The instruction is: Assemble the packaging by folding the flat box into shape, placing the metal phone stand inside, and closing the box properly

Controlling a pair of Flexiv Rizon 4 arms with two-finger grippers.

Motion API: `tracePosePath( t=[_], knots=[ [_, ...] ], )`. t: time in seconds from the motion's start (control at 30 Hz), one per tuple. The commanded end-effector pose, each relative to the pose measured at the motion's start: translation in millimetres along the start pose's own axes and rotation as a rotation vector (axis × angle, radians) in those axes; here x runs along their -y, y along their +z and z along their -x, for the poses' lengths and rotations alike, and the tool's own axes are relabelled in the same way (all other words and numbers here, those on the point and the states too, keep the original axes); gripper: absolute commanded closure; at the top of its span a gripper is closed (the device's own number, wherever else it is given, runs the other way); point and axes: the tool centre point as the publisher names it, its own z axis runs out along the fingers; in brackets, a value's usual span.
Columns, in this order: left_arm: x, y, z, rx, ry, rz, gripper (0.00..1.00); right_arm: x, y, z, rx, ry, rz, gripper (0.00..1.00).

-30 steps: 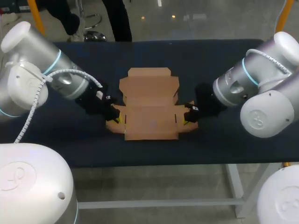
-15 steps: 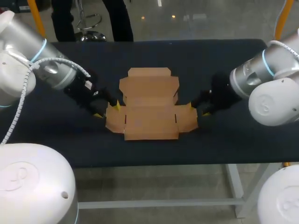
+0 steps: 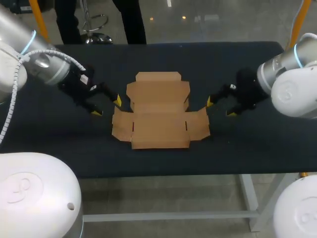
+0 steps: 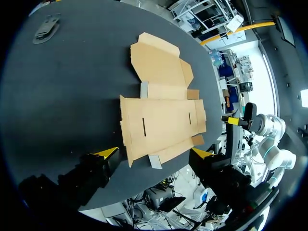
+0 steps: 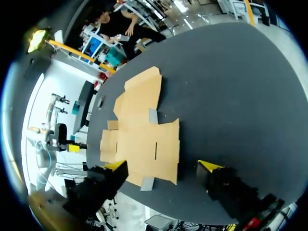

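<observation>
My left pincer (image 3: 107, 106) is spread wide with nothing between its 2 yellow tips. It sits just beside the left side flap of the flat cardboard box (image 3: 159, 116) and does not touch it. My right pincer (image 3: 220, 108) is spread the same way and grasps nothing. It is near the box's right side flap, with a strip of dark surface (image 3: 247, 144) showing between them.

The box lies unfolded in the middle of the surface, brown and flat. Its wide main panel is nearest me, 1 side flap sticks out at each end, and the lid panel with its tuck flap stretches away toward the far edge. I can see 2 short slits cut in the main panel.

In the left wrist view the pincer (image 4: 154, 154) is agape and the box (image 4: 161, 122) lies ahead of its fingers. A small grey object (image 4: 45, 28) rests on the surface well apart from the box; I cannot tell what it is. In the right wrist view the pincer (image 5: 162, 166) is likewise agape, with the box (image 5: 142, 139) ahead of it.
</observation>
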Motion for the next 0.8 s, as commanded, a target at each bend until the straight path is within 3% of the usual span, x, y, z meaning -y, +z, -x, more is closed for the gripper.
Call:
tracePosePath(
  t=[0.03, 0.33, 0.8],
  knots=[
    [-1.5, -0.7, -0.5, 0.003, 0.0, -0.002, 0.0, -3.0, -5.2, 2.6, -0.291, -0.002, -0.209, 0.0],
    [3.8, 2.4, -7.2, 0.002, 0.043, 0.024, 0.0, -6.9, -8.8, 3.2, -0.311, -0.014, -0.194, 0.0],
    [43.0, -10.5, -30.4, -0.036, 0.237, 0.088, 0.0, -59.3, -6.7, 3.3, -0.47, -0.066, -0.19, 0.0]
  ],
)
